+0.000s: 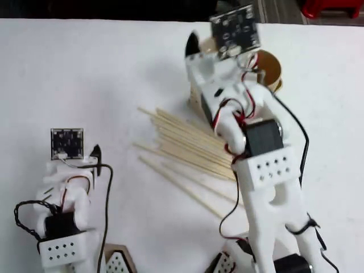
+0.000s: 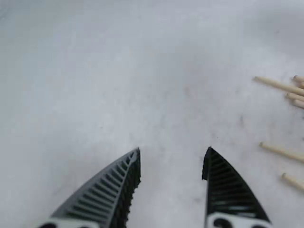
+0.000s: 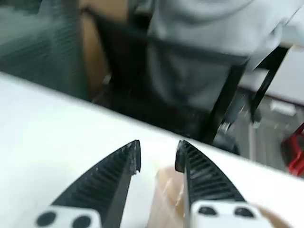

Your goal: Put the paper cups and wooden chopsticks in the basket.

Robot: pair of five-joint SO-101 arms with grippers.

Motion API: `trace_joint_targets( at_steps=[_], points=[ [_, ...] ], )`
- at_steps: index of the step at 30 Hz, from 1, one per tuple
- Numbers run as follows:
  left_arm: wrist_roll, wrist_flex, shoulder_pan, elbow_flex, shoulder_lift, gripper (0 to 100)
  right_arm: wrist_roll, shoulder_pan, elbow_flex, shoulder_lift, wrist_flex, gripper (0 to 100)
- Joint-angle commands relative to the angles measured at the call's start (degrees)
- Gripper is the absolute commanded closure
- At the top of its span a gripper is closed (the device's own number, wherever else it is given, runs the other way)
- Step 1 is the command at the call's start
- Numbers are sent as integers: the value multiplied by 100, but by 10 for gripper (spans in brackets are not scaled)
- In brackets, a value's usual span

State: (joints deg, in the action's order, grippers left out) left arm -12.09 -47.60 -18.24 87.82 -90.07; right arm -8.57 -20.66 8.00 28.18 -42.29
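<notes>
A loose pile of wooden chopsticks (image 1: 187, 148) lies fanned out in the middle of the white table. One brown paper cup (image 1: 270, 68) stands at the far right, partly hidden by my right arm. My right gripper (image 1: 192, 45) is at the far side of the table, beside the cup, and is open. In the right wrist view a blurred tan cup (image 3: 166, 190) shows low between the right gripper (image 3: 159, 142) fingers; I cannot tell if they touch. My left gripper (image 1: 95, 153) (image 2: 173, 149) is open over bare table, with chopstick ends (image 2: 280, 85) off to one side.
The table's far edge (image 3: 57, 90) runs just beyond the right gripper, with dark furniture legs behind it. A red object (image 1: 330, 7) sits on the floor past the far right corner. White table surface (image 1: 85, 74) stretches across the far left.
</notes>
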Motion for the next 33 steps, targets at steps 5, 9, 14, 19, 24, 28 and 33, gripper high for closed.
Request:
trace_joint_targets(
  at_steps=[5, 9, 14, 19, 24, 28, 33],
  points=[
    [44, 149, 110, -18, -57, 783, -1380, -945, -9, 224, -2571, 872],
    [35, 149, 110, -18, -57, 783, -1662, -1200, 686, 119, -2862, 872],
    [26, 149, 110, -18, -57, 783, -1723, -1226, 1363, -462, -2712, 868],
    [26, 149, 110, -18, -57, 783, -2268, -1420, 1363, -1640, -2703, 868],
    [26, 149, 110, -18, -57, 783, -2268, -1543, 1354, -2651, -2229, 807],
    [26, 149, 110, -18, -57, 783, -2268, -1560, 1354, -3108, -1824, 757],
    [26, 149, 110, -18, -57, 783, -2277, -1552, 1354, -3433, -1490, 766]
  ],
)
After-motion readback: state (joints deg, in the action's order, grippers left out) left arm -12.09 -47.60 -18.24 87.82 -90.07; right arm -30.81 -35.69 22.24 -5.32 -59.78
